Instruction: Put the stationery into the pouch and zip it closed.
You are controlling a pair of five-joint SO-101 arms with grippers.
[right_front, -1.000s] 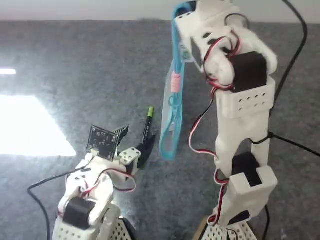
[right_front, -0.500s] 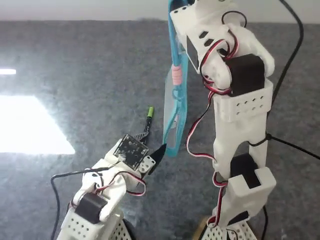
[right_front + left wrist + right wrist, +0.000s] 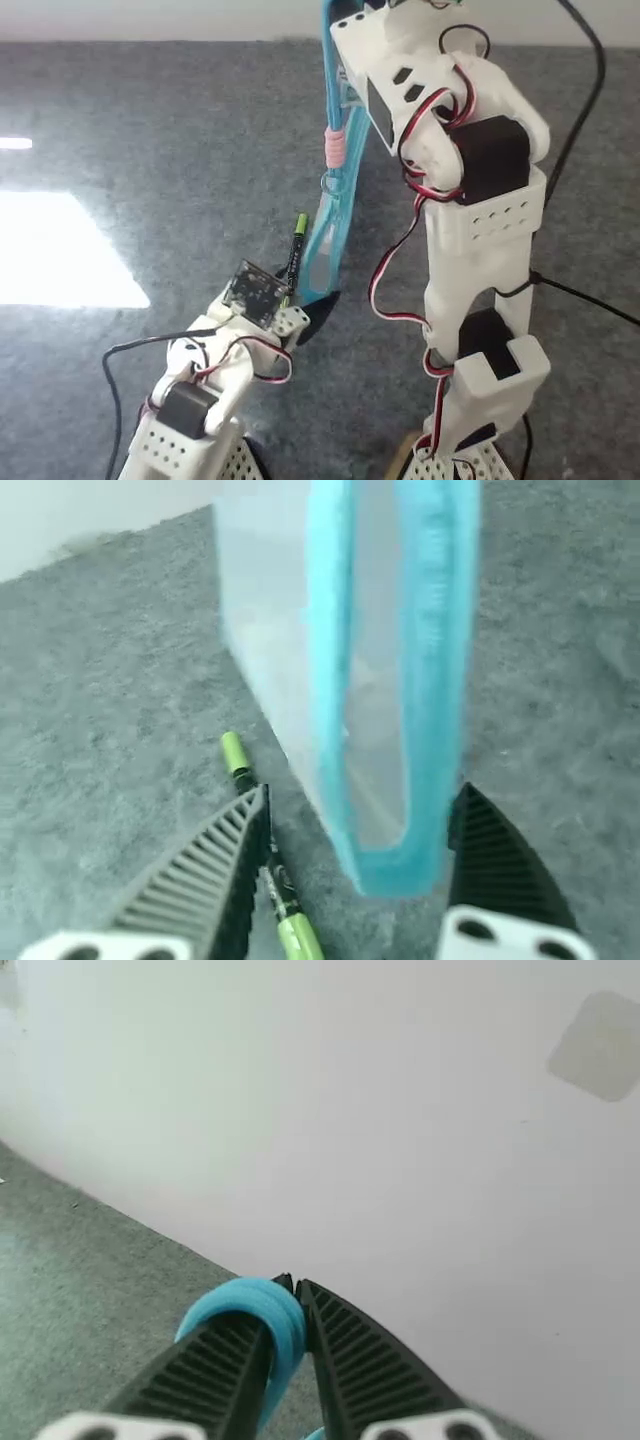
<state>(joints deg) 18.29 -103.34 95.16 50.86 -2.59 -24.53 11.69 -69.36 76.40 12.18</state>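
The right gripper was clamped on the blue trim of a clear pouch, holding it high so that it hung nearly upright, its lower end just above the table. The hold looked meant to keep the pouch off the surface and within the other arm's reach. A pink piece sat on the blue edge partway down. Whether the zip was open could not be told.

Low at the table, the left gripper stood with its jaws spread wide, the pouch's bottom corner hanging between them and apparently touching neither. A black pen with a green end lay flat on the table just beside the pouch's lower end and close to one of the left jaws, outside the pouch. By that placing, the stationery had yet to go in, and the wide jaws seemed positioned either to steady the pouch or to take the pen.

The table was covered in grey, felt-like matting, with a bright patch of glare at one side. A plain white wall stood behind.
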